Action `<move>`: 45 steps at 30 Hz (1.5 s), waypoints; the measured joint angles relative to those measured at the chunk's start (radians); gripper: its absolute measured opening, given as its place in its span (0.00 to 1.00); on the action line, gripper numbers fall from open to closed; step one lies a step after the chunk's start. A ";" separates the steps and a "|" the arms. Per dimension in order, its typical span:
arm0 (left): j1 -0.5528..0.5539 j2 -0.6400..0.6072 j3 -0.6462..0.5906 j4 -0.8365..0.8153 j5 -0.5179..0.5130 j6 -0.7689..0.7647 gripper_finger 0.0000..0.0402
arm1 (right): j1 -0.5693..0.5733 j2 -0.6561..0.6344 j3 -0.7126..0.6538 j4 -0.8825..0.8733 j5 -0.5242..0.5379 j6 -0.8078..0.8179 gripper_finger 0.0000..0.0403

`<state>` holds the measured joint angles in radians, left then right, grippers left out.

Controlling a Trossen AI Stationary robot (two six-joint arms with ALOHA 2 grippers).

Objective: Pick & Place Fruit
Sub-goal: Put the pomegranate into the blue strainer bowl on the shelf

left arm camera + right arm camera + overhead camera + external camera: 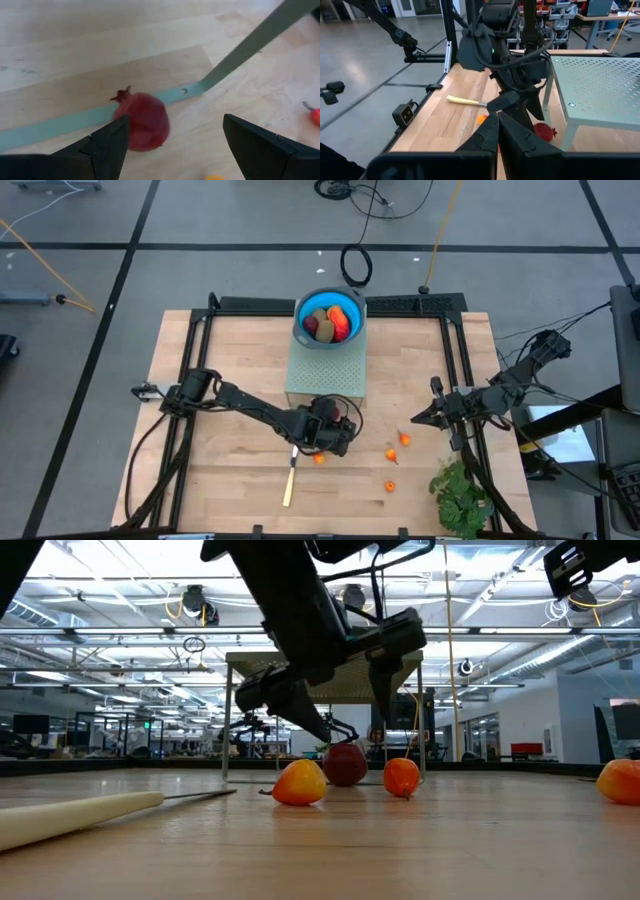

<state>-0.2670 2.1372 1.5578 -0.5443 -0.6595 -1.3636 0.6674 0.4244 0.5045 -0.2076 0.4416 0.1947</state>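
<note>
A dark red ball with a small crown lies on the wooden table beside the pale green stand's foot bar. My left gripper is open and low over the ball, with a finger on either side of it. A blue bowl on the stand holds a red-orange oblong, olive-brown ovals and a dark red ball. Tiny orange bits lie on the table. My right gripper is shut and hovers at the table's right. My left gripper has one finger close against the side of the dark red ball, while the other finger stands well clear of it. I cannot tell whether the near finger touches. The ball rests on the table.
A pale-handled knife lies near the table's near edge, left of the orange bits. A leafy green bunch sits at the near right corner. The stand's slanting leg and a black frame border the work area.
</note>
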 joint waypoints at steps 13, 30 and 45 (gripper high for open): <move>0.011 0.001 0.000 -0.022 0.031 0.016 0.79 | 0.000 0.000 0.000 0.010 0.002 0.002 0.00; 0.008 0.006 0.000 -0.036 0.105 -0.011 0.79 | 0.000 0.000 0.000 0.016 0.002 0.002 0.00; 0.012 0.006 0.000 -0.036 0.110 -0.009 0.77 | 0.000 0.000 0.000 0.018 0.003 0.002 0.00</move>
<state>-0.2554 2.1433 1.5578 -0.5808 -0.5491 -1.3727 0.6674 0.4244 0.5049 -0.1895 0.4446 0.1970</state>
